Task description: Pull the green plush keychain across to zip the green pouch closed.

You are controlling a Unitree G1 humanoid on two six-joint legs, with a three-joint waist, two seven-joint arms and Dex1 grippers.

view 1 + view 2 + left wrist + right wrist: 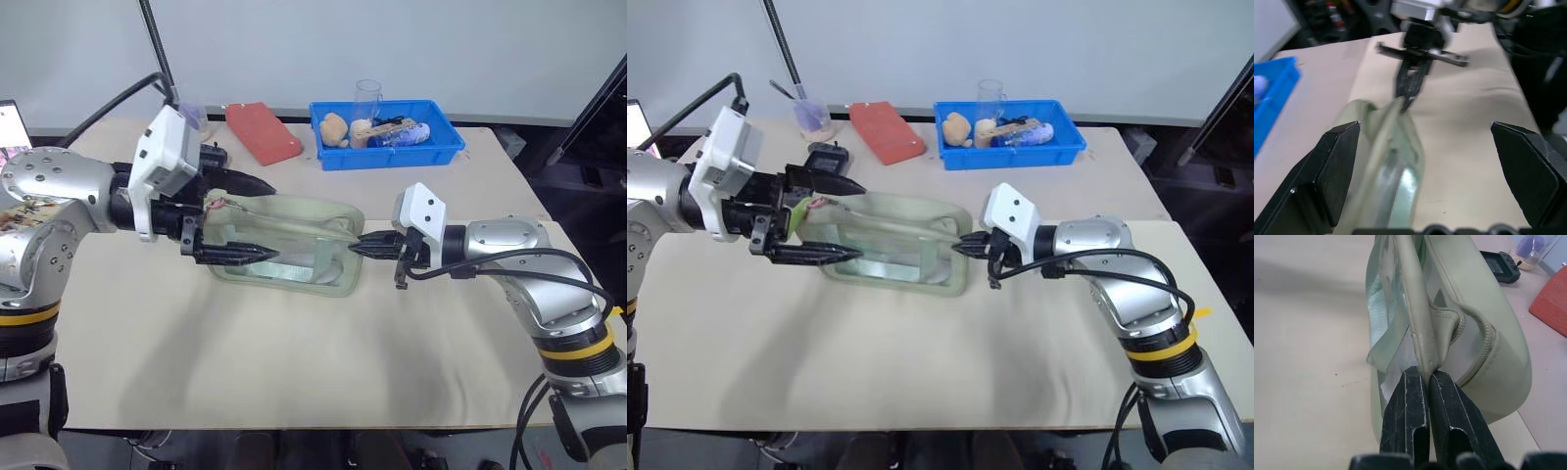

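Note:
The green pouch (294, 250) lies on its side in the middle of the table, pale sage with clear windows. At its left end sits the green plush keychain (799, 213), lime and fuzzy with a pinkish spot. My left gripper (255, 217) is open around that end, one finger above the pouch and one in front, holding nothing. My right gripper (357, 245) is shut on the fabric trim at the pouch's right end; the right wrist view shows the fingertips (1415, 382) pinching that strip. The left wrist view looks along the pouch (1396, 161) toward the right gripper (1408, 95).
A blue bin (392, 155) with small items and a clear cup (368, 95) stands at the back of the table. A red flat block (265, 132) lies to its left. A black device (828, 154) and a small cup (811, 116) sit at back left.

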